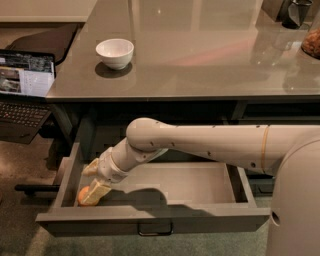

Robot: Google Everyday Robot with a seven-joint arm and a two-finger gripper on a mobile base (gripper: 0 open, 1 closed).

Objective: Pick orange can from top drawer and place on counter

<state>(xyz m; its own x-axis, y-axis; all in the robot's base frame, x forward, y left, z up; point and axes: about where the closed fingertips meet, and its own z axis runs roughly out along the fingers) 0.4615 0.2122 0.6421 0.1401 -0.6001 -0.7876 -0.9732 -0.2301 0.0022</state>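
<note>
The orange can (82,195), a small round orange ball, lies in the front left corner of the open top drawer (195,184). My gripper (89,185) reaches down into that corner, its fingers apart. The lower finger (98,192) lies over the ball's right side and hides part of it. The upper finger (90,168) is behind the ball, clear of it. My arm (200,142) crosses in from the right, under the edge of the counter (200,45).
A white bowl (115,52) stands on the counter's left part. A dark object (295,11) and a brownish item (312,42) sit at its far right. An open laptop (25,80) is to the left of the drawer. The drawer's bar handle (155,231) faces front.
</note>
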